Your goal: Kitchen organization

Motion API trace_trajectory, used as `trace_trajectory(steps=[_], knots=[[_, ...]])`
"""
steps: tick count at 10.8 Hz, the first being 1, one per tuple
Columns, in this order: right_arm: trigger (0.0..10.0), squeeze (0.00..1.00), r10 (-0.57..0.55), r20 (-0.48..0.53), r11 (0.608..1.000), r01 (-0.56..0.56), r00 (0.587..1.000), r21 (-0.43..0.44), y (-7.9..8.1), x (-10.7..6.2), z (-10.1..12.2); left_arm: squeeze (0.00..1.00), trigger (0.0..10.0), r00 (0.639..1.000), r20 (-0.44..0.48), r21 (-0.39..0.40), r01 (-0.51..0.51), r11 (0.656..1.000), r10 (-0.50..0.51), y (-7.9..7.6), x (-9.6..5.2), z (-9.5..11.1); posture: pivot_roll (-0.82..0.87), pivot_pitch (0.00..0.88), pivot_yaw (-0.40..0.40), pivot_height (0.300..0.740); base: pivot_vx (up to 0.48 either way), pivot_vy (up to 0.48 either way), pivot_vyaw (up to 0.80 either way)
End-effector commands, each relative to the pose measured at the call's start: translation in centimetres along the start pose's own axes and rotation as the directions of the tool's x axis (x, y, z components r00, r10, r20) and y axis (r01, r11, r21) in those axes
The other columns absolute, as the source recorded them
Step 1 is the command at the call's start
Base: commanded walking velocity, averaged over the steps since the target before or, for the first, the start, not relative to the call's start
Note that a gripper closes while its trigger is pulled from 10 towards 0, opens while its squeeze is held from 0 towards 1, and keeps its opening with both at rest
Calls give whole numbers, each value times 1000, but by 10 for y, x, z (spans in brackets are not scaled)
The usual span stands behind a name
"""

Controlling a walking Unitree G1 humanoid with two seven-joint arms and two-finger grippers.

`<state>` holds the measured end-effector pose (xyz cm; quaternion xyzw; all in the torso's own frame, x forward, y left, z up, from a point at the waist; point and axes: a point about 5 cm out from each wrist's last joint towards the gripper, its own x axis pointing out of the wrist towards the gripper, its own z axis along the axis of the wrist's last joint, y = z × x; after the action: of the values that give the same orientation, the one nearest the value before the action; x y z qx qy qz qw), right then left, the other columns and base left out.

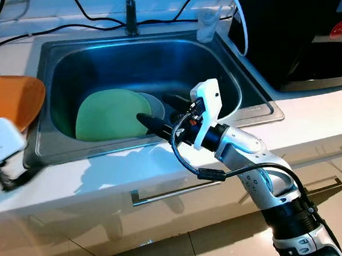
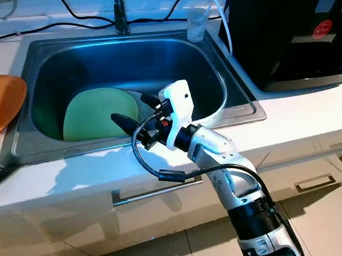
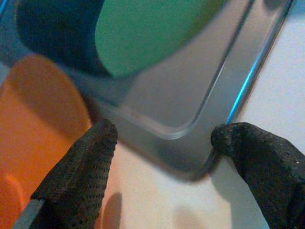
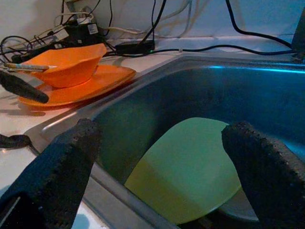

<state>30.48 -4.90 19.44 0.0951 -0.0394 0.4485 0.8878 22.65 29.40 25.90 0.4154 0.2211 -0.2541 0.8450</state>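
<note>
Two black fingers of my right tool (image 1: 164,111) are spread wide and hold nothing. They hang over the front edge of the shiny steel sink (image 1: 251,111), with open room between them. The round green plate (image 1: 110,114) leans inside the sink, just past my fingertips. My left tool (image 3: 162,157) is wide too, above the sink's corner on the white surface (image 1: 316,120). The orange plate (image 4: 90,83) with the orange bowl (image 4: 66,63) sits beside the sink's left rim.

Home kitchen, steel sink (image 1: 251,111), white counter (image 1: 315,117), drawers (image 1: 167,210)
</note>
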Motion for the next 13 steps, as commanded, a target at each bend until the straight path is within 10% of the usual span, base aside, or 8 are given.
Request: trace_trajectory(steps=[1, 8, 9, 13], knots=[[10000, 0, -15, 4, 1000, 15, 1000, -18, -5, -3, 1, 1000, 10000, 999, 44, 5, 32, 999, -32, -5, 4, 8, 184, 111, -88, 740, 0, 0, 0], [10000, 0, -31, 12, 999, 31, 999, -44, -12, -1, 8, 1000, 10000, 844, 470, -168, -201, 965, 257, 3, 38, 74, 158, 89, -100, 740, 0, 0, 0], [10000, 0, -29, 10, 998, 29, 1000, -50, -12, 0, 8, 1000, 10000, 723, 497, -311, -368, 876, 480, 12, 40, 82, 160, 80, -98, 740, 0, 0, 0], [10000, 0, -22, 22, 998, 23, 1000, -50, -12, 8, 8, 1000, 10000, 506, 373, -542, -561, 626, 778, -16, 49, 65, 205, 90, -98, 740, 0, 0, 0]])
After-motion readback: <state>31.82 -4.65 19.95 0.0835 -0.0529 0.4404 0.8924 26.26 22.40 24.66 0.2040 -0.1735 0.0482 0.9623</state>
